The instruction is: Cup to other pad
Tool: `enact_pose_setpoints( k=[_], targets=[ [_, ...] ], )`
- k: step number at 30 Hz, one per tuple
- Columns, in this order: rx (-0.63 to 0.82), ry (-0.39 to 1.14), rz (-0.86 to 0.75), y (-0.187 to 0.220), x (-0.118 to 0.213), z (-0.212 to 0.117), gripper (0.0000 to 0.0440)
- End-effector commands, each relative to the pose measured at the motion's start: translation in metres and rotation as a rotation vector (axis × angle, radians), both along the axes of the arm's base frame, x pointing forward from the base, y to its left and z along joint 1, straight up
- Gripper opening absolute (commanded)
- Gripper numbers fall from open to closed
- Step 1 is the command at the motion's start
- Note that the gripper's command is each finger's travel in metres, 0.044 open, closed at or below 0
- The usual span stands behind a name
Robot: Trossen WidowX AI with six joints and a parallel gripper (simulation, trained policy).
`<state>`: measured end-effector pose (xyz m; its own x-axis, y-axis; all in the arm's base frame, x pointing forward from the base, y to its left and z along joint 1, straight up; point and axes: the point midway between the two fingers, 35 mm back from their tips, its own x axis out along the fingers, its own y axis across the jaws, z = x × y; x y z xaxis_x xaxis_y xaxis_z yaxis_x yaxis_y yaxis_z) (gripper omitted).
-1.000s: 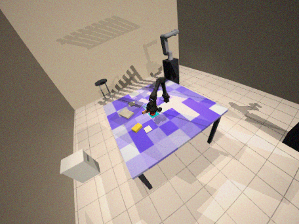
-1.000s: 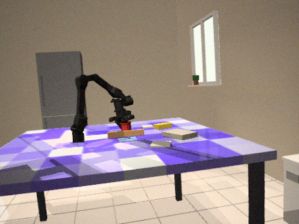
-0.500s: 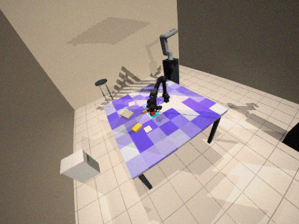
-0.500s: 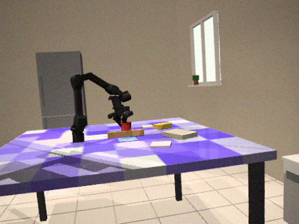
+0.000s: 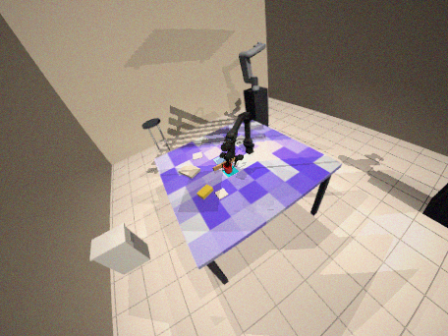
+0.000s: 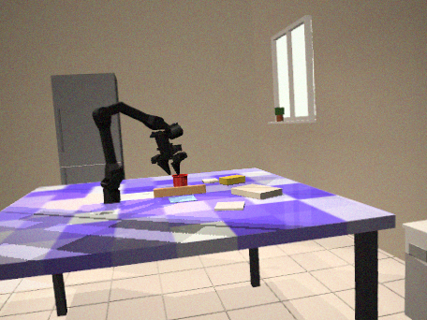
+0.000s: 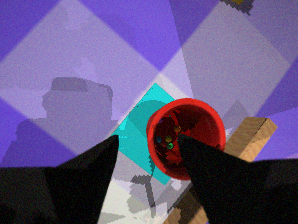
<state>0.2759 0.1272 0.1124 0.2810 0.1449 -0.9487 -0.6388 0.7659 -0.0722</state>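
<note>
Red cup: one cup (image 5: 228, 168) (image 6: 180, 180) (image 7: 215, 122) is standing upright over the teal pad, its mouth facing up; whether its whole base is resting inside the pad's edges cannot be told.
Marbles: at least four small marbles (image 7: 169, 139) are lying inside the cup, gathering toward one side; the dark interior is making an exact count uncertain.
Fingers: two fingers (image 5: 239, 158) (image 6: 177, 166) are standing about half open, pointing down, and gripping nothing; one tip is showing over the cup's mouth in the wrist view, the other is showing outside the rim.
Pads: two are lying on the surface (image 5: 252, 189) (image 6: 309, 210), one teal pad (image 5: 235, 172) (image 7: 135, 130) and one light-blue pad (image 5: 218, 160) (image 6: 183, 199).
Wooden bar: one bar (image 5: 217, 167) (image 6: 180, 191) (image 7: 250, 137) is lying between the cup and the light-blue pad.
Yellow block: one block (image 5: 204, 192) (image 6: 232, 180) is lying apart from the cup.
Cream tiles: two are lying flat, one tile near the yellow block (image 5: 222, 194) (image 6: 210, 181), another tile near the beige slab (image 5: 196, 155) (image 6: 229, 206).
Beige slab: one slab (image 5: 189, 171) (image 6: 257, 191) is lying flat.
Black arm: one arm (image 5: 238, 130) (image 6: 108, 140) is reaching over the surface.
</note>
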Motion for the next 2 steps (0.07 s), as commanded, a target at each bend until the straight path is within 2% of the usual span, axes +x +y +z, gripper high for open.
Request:
enact_pose_setpoints(
  k=[1,2],
  targets=[
    [0.020,-0.029,0.002,0.0004,-0.0007,0.0122,0.0271],
    [0.025,-0.038,0.002,0.0004,-0.0004,0.0157,0.0282]
  ],
)
